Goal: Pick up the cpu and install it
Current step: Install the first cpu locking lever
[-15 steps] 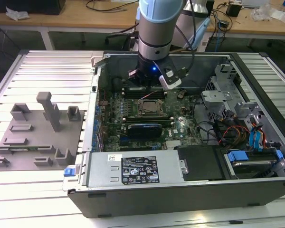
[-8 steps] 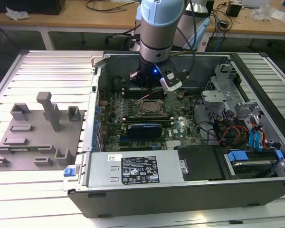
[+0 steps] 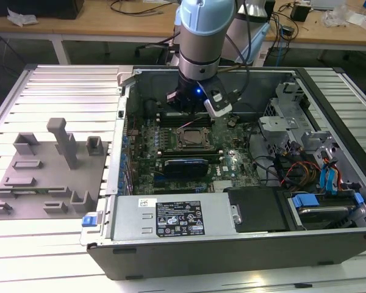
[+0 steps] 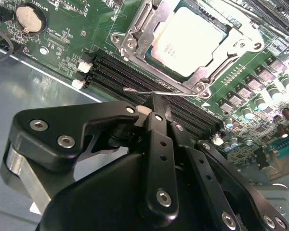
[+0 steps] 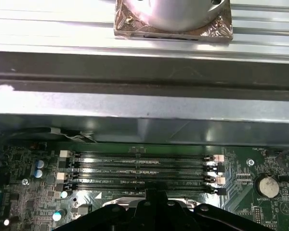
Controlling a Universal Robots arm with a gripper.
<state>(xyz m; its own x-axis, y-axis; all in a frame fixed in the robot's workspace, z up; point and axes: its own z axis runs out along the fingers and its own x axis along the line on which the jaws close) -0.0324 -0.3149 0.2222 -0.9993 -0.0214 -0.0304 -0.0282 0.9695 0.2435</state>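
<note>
The cpu (image 4: 192, 41) lies flat in its socket on the motherboard (image 3: 232, 162), silver top up, with the metal socket frame (image 4: 135, 33) lying around its rim. The motherboard sits in the floor of an open computer case (image 3: 232, 250), which takes up the middle of the slatted metal counter (image 3: 49, 256) and reaches toward its edge on the exterior view's right.

In the same case, along the near wall, is a silver power supply box (image 3: 171, 217) with a label. In the corner at the exterior view's right is a drive bay (image 3: 326, 201) with blue tabs and coloured cables. Four memory slots (image 5: 139, 171) run in a row between the socket and the far case wall, and a coin cell battery (image 4: 30, 17) sits on the board near them.

The arm (image 3: 204, 36) reaches down into the case. The gripper (image 4: 154, 102) hangs over the memory slots, just beside the socket and apart from the cpu. Its fingers (image 4: 156, 125) are drawn together so the tips meet, with nothing seen clamped between them. A thin wire lever (image 4: 183, 93) runs right past the tips; I cannot tell whether they touch it.

Near the counter's edge on the exterior view's left lies a grey plastic fixture (image 3: 43, 177) with blocks and posts, right beside the case.
</note>
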